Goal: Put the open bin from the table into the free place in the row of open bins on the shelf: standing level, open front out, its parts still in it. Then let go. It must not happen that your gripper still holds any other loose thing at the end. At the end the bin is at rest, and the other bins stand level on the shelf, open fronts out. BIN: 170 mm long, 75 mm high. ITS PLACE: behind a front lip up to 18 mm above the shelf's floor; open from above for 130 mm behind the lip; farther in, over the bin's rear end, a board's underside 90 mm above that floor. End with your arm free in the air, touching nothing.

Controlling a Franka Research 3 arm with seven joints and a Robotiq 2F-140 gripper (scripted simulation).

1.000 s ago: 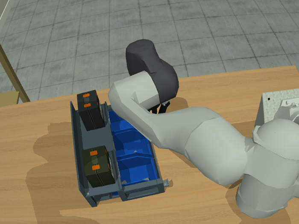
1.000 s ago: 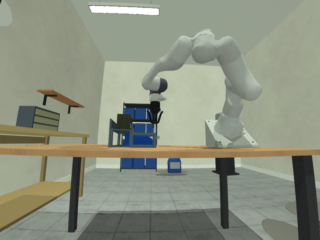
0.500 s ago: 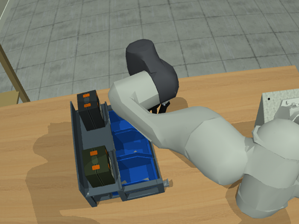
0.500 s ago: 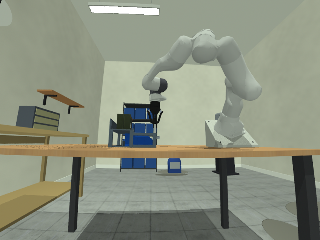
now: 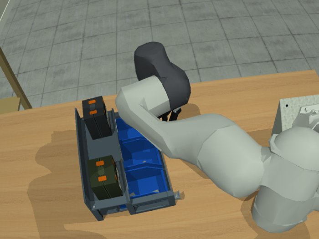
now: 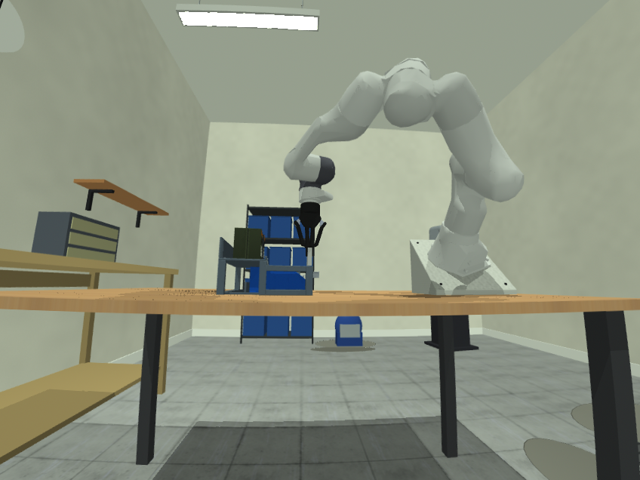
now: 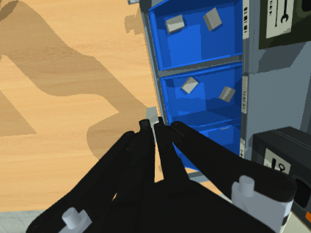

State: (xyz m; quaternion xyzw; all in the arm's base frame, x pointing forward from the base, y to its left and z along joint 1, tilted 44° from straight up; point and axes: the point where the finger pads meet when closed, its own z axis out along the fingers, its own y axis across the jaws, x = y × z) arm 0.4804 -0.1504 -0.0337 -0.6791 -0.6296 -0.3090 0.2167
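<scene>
Gripper: fingers nearly together, holding a small grey part; you see it above the shelf's front lip
Bins: blue, all in the shelf row; grey parts inside
Table bin: none visible; likely already placed
Handling: judged light, rigid, smooth-walled; parts loose, so keep it level
Hold: you'd take a side wall's top edge

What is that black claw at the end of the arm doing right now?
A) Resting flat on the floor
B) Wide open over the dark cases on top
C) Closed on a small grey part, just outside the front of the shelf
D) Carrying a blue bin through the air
C: the gripper is pinched shut on a small grey part, beside the front lip of the shelf with the blue bins.
</scene>
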